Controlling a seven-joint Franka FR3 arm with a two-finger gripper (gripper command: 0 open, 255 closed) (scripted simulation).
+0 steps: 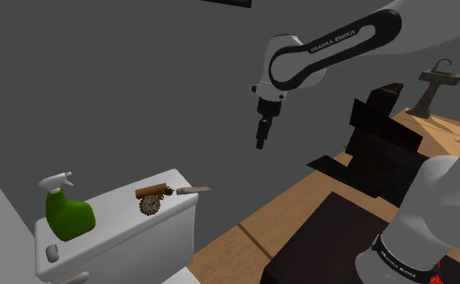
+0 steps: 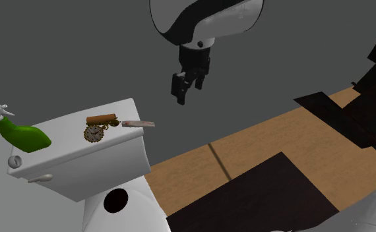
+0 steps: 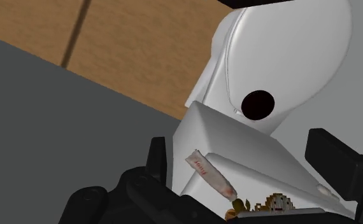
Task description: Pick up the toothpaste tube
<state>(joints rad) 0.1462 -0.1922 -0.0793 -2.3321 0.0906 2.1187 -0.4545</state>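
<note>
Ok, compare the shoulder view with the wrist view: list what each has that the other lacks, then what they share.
Shoulder view, not wrist view: a green spray bottle on the tank, a pedestal sink far off, and the white arm.
Wrist view, not shoulder view: a round black hole in the toilet below the tank.
Shared: the tube, the clock, the tank, the wood floor and the open claw.
</note>
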